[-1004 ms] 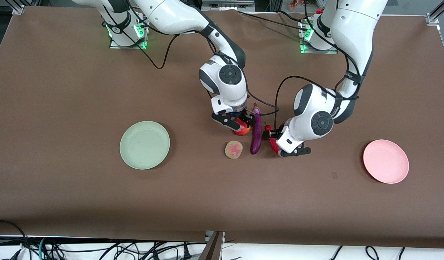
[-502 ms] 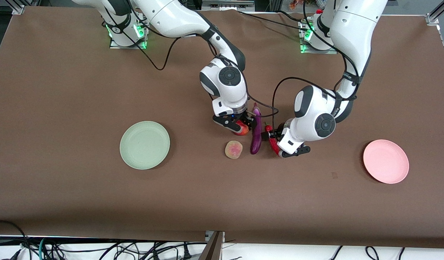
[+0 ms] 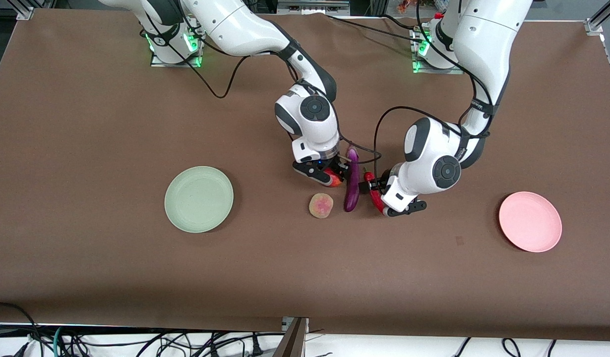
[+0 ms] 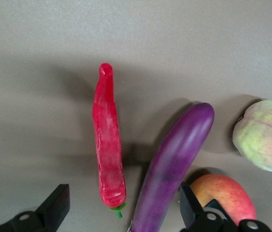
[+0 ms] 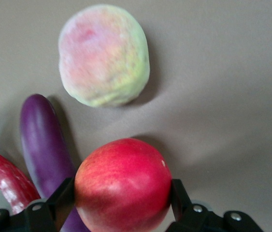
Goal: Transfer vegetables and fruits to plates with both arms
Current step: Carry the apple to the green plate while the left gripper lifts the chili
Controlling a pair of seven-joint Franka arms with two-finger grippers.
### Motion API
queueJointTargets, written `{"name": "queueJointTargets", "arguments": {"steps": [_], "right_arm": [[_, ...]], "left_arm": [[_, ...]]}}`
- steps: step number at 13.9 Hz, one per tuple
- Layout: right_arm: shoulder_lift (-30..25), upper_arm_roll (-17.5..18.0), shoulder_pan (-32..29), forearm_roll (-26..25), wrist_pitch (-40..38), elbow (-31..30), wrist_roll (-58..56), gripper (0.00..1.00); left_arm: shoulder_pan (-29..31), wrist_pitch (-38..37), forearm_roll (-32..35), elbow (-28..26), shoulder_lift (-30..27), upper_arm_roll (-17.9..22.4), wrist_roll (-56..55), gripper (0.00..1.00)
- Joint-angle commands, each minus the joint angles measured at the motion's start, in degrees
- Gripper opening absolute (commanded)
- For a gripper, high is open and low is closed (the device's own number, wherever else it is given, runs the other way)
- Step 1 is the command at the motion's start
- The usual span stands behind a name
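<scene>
My right gripper (image 3: pixel 328 175) (image 5: pixel 121 203) is down at the table, shut on the round red fruit (image 3: pixel 335 180) (image 5: pixel 123 186), a finger pressed on each side. Right beside the fruit lies the slim purple eggplant (image 3: pixel 352 183) (image 4: pixel 174 169). The red chili pepper (image 3: pixel 376 201) (image 4: pixel 109 145) lies along the eggplant, toward the left arm's end. My left gripper (image 3: pixel 384 197) (image 4: pixel 123 212) hangs open low over the chili and eggplant, with both between its fingers. The yellowish-green fruit with a pink face (image 3: pixel 321 205) (image 5: pixel 104 55) lies nearer the front camera than the red fruit.
The pale green plate (image 3: pixel 199 199) sits toward the right arm's end of the brown table. The pale pink plate (image 3: pixel 530 221) sits toward the left arm's end. Nothing lies on either plate. Black cables trail from both wrists above the produce.
My right gripper's fingers have closed in on the red fruit. My left gripper has held still over the chili, open.
</scene>
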Motion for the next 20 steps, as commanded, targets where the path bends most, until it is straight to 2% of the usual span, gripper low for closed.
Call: {"name": "queueJointTargets", "arguments": {"steps": [1, 5, 8, 9, 11, 12, 16, 17, 18, 19, 20], "right_arm": [[-2.79, -0.03, -1.96, -0.37, -7.08, 0.95, -3.15, 0.19], [-9.91, 0.06, -6.88, 0.34, -20.87, -0.28, -15.78, 0.19], [-12.99, -0.03, -13.72, 0.34, -28.01, -1.33, -29.75, 0.19], [-13.79, -0.03, -16.53, 0.34, -29.60, -2.12, -35.63, 0.19], [-14.67, -0.20, -21.20, 0.34, -29.88, -5.18, -44.70, 0.21], [-14.85, -0.55, -23.22, 0.34, -29.18, -7.29, -48.48, 0.23], [-15.99, -2.57, -26.93, 0.34, -23.83, -15.81, -57.21, 0.29], [-16.25, -2.66, -27.19, 0.25, -21.03, -18.71, -57.40, 0.38], [-16.78, -3.19, -27.20, 0.34, -19.00, -20.48, -57.40, 0.55], [-17.04, -3.28, -27.28, 0.34, -19.07, -20.41, -57.05, 0.93], [-17.83, -3.28, -27.28, 0.34, -19.33, -20.15, -56.78, 1.00]], "left_arm": [[-0.18, 0.79, -1.33, -0.51, -0.23, 0.13, -0.13, 1.00], [-1.40, 3.67, -1.06, -0.86, 1.87, 0.13, -0.05, 1.00], [-2.46, 6.94, -0.45, -1.30, 4.16, 0.21, 0.83, 1.00], [-2.47, 7.03, -0.36, -1.39, 4.25, 0.30, 0.92, 0.84], [-2.47, 7.03, 3.39, -1.30, 4.42, 0.21, 1.01, 0.30], [-2.38, 6.94, 6.03, -1.30, 4.43, 0.21, 1.01, 0.29], [-2.38, 7.03, 6.41, -1.30, 4.51, 0.21, 0.92, 0.29], [-2.38, 7.03, 6.41, -1.30, 4.69, 0.13, 0.92, 0.29], [-2.38, 7.03, 6.41, -1.30, 4.86, 0.13, 0.84, 0.28], [-2.29, 7.03, 6.41, -1.30, 4.78, 0.13, 0.83, 0.18], [-2.29, 6.42, 6.41, -1.13, 4.43, 0.13, 0.83, 0.11]]}}
